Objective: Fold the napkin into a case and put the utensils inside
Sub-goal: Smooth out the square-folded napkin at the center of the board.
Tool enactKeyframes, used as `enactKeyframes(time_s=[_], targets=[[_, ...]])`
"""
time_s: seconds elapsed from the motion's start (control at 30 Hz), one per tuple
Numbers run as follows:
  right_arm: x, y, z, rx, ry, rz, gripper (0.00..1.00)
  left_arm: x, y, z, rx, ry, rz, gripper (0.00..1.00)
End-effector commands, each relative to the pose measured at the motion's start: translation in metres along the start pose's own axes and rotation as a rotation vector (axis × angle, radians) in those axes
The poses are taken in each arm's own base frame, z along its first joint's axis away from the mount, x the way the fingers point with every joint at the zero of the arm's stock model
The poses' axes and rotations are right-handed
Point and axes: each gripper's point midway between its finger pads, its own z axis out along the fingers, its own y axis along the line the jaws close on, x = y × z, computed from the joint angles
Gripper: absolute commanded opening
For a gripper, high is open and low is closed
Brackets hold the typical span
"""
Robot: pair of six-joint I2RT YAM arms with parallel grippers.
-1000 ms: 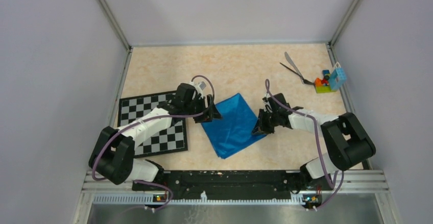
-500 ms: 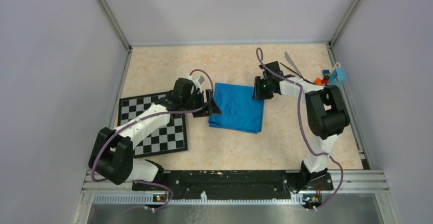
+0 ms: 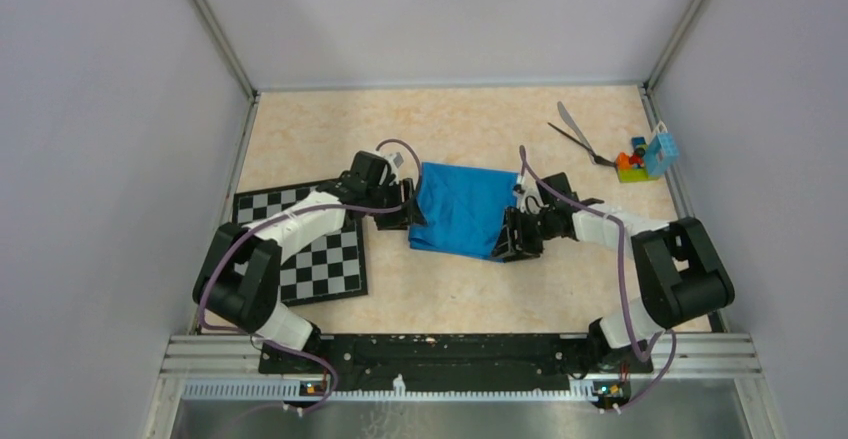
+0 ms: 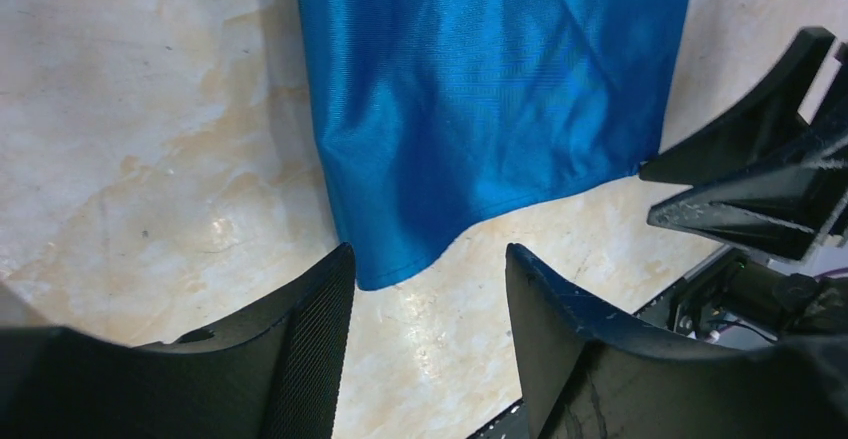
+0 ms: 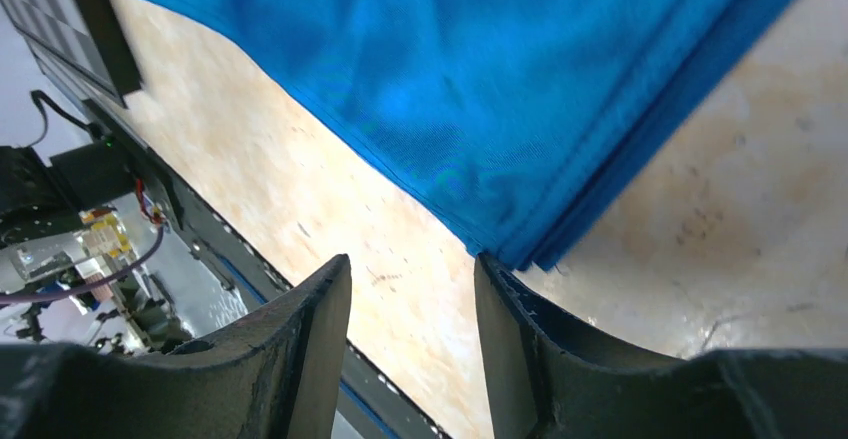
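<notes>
Flanked folded napkin (image 3: 462,209) with both grippers parted.
Left to right: noted chessboard (image 3: 320,274); left gripper (image 4: 428,259) spread at the cloth's left edge, clamping nothing; napkin flat mid-table; right gripper (image 5: 412,262) released at its near right corner; silver knife (image 3: 572,124) and black utensil (image 3: 578,143) far right, beside toy blocks (image 3: 632,164).

The blue napkin (image 4: 480,89) lies on the table (image 4: 130,109), its corner just ahead of the left gripper (image 4: 430,264), whose jaws stand apart.
</notes>
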Motion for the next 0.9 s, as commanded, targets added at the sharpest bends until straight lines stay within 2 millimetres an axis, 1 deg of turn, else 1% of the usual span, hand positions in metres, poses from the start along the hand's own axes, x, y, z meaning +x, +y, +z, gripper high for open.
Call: enactKeyframes(time_s=[0.0, 0.07, 0.17, 0.33, 0.4, 0.47, 0.57, 0.67, 0.77, 0.87], targets=[[0.0, -0.001, -0.011, 0.016, -0.031, -0.035, 0.46, 0.0, 0.016, 0.01, -0.053, -0.005, 0.017, 0.6], [-0.001, -0.006, -0.013, 0.039, -0.044, -0.028, 0.44, 0.005, 0.023, 0.014, -0.069, 0.01, 0.012, 0.56], [-0.007, -0.019, -0.016, 0.114, -0.086, 0.019, 0.37, 0.011, 0.029, 0.017, -0.079, 0.013, 0.009, 0.5], [-0.017, -0.032, -0.018, 0.121, -0.149, 0.101, 0.37, 0.016, 0.032, 0.019, -0.078, 0.022, 0.006, 0.36], [-0.019, -0.038, -0.016, 0.127, -0.157, 0.116, 0.38, 0.019, 0.032, 0.018, -0.07, 0.026, 0.002, 0.29], [-0.018, -0.041, -0.011, 0.126, -0.142, 0.119, 0.37, 0.022, 0.028, 0.018, -0.044, 0.031, -0.007, 0.24], [-0.015, -0.042, -0.004, 0.097, -0.128, 0.128, 0.33, 0.026, 0.021, 0.018, 0.0, 0.03, -0.023, 0.18], [-0.012, -0.042, 0.001, 0.076, -0.117, 0.142, 0.27, 0.026, 0.016, 0.016, 0.022, 0.027, -0.031, 0.15], [-0.009, -0.045, 0.001, 0.091, -0.118, 0.141, 0.26, 0.026, 0.008, 0.012, 0.051, 0.021, -0.037, 0.13], [-0.008, -0.051, -0.001, 0.127, -0.121, 0.133, 0.26, 0.021, -0.001, 0.006, 0.078, 0.006, -0.035, 0.13]])
